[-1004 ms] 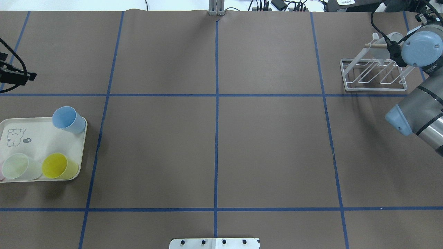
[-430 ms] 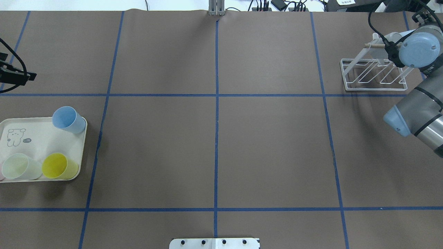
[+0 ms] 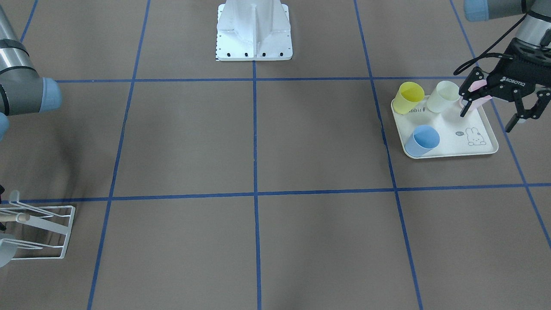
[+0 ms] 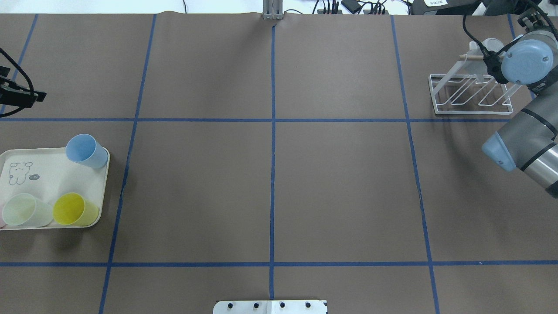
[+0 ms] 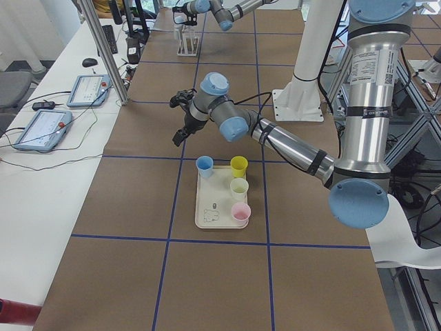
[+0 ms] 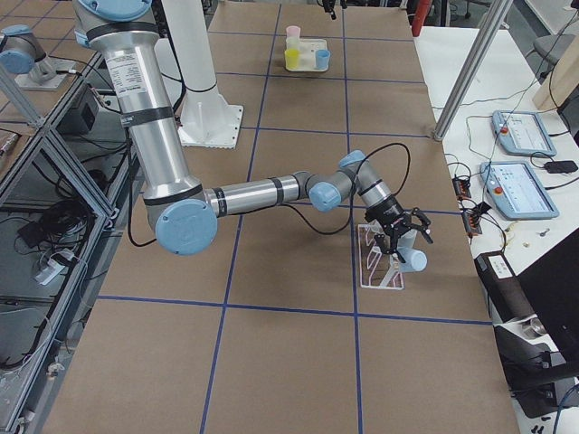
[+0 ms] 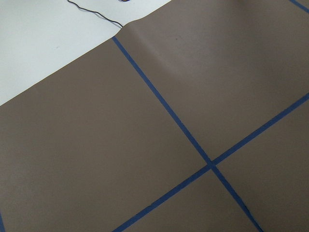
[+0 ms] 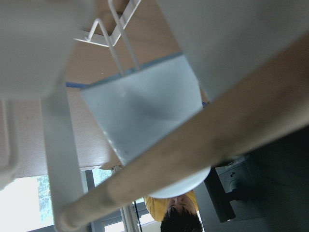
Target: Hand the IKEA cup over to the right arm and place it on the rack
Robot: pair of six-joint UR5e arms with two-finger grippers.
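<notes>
One cup (image 6: 413,261) looks seated on the rack (image 4: 473,112) by my right gripper (image 6: 404,242), jaws open; I'd retreat straight along the peg (image 4: 473,56), no snagging. Left gripper (image 3: 486,122) hovers open near the tray (image 3: 450,144)

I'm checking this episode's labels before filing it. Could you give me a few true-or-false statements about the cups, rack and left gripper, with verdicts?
1. The tray holds four cups. True.
2. The left gripper is shut on a cup. False: it is open and empty.
3. A pale blue cup is at the rack. True.
4. The rack stands on the tray. False: they are at opposite ends of the table.
5. The yellow cup lies on its side. False: it stands upright, mouth up.
</notes>
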